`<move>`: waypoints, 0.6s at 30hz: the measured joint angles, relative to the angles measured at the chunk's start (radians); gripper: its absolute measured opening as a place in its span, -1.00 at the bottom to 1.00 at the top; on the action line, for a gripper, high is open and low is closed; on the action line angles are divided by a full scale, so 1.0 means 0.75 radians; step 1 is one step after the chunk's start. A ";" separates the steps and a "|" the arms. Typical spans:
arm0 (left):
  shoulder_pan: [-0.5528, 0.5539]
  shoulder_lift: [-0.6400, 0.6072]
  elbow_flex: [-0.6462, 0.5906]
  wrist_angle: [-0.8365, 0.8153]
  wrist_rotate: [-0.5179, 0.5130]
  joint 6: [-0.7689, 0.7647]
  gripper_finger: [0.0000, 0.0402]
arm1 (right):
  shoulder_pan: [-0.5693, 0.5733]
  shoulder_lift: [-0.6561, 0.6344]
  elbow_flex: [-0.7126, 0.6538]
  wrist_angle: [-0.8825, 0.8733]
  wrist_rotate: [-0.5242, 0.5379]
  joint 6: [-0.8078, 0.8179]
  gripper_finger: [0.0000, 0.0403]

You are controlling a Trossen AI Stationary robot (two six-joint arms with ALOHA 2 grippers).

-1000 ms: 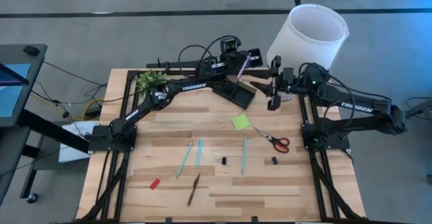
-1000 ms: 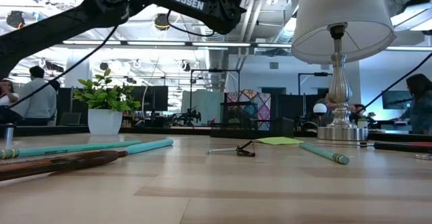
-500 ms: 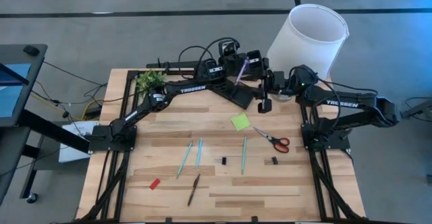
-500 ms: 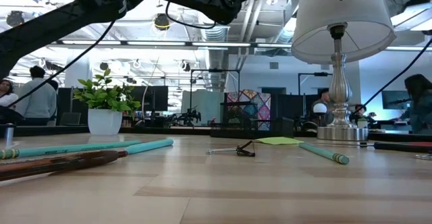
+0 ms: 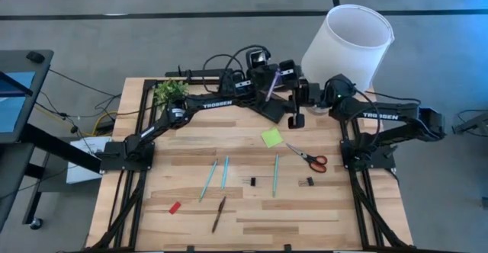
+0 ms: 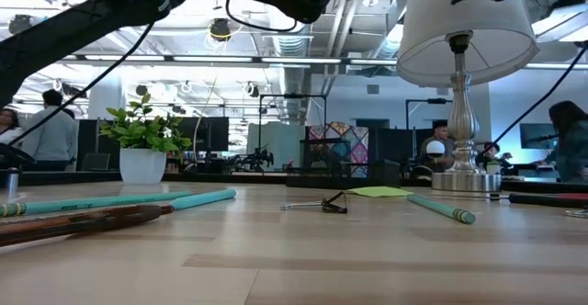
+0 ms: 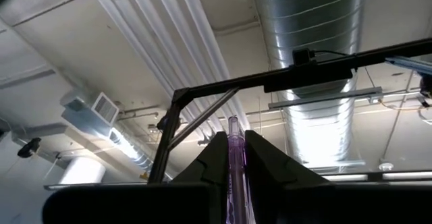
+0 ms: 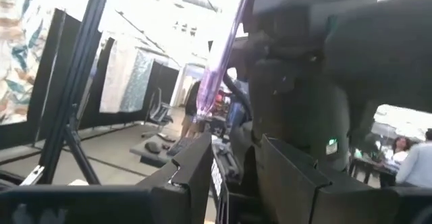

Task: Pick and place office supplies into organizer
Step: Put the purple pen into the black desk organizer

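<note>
My left gripper (image 5: 268, 79) is raised over the black organizer (image 5: 268, 107) at the table's far middle. It is tipped upward and shut on a pink pen (image 5: 270, 86). The pen rises past the fingertips in the left wrist view (image 7: 233, 150) and also shows in the right wrist view (image 8: 219, 62). My right gripper (image 5: 295, 110) hangs just right of the organizer. It is open and faces the left gripper, with nothing between its fingers (image 8: 196, 173). The other supplies lie flat on the table: a lime sticky pad (image 5: 271, 137), red-handled scissors (image 5: 307, 156), teal pens (image 5: 208, 179) and a pencil (image 5: 219, 213). My left gripper pinches the pen's shaft (image 7: 234, 158) between its two fingers. The fingers slant steeply upward and lie along the pen, whose free end sticks out beyond the tips. The pen's lower part is hidden by the gripper. It is lifted clear, above the organizer.
A white-shaded lamp (image 5: 349, 40) stands at the far right, close behind my right arm. A potted plant (image 5: 171, 90) is at the far left. Two black clips (image 5: 253, 181) (image 5: 307, 181) and a red eraser (image 5: 174, 207) lie nearer the front. Bare wood lies between the items.
My right gripper has swung toward the table's left, from beside the lamp's base to beside the organizer and the left gripper, turning as it went. My left arm has risen a little with the pen still held. The gaps between the fingers look unchanged.
</note>
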 joint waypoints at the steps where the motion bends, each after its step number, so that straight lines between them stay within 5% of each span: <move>1: 0.000 -0.001 0.000 0.000 0.005 -0.006 -0.91 | 0.000 0.000 0.000 0.010 -0.002 0.000 -0.38; 18: 0.026 -0.004 0.000 -0.013 0.149 -0.105 -0.91 | -0.001 -0.029 0.000 -0.011 -0.133 0.071 -0.47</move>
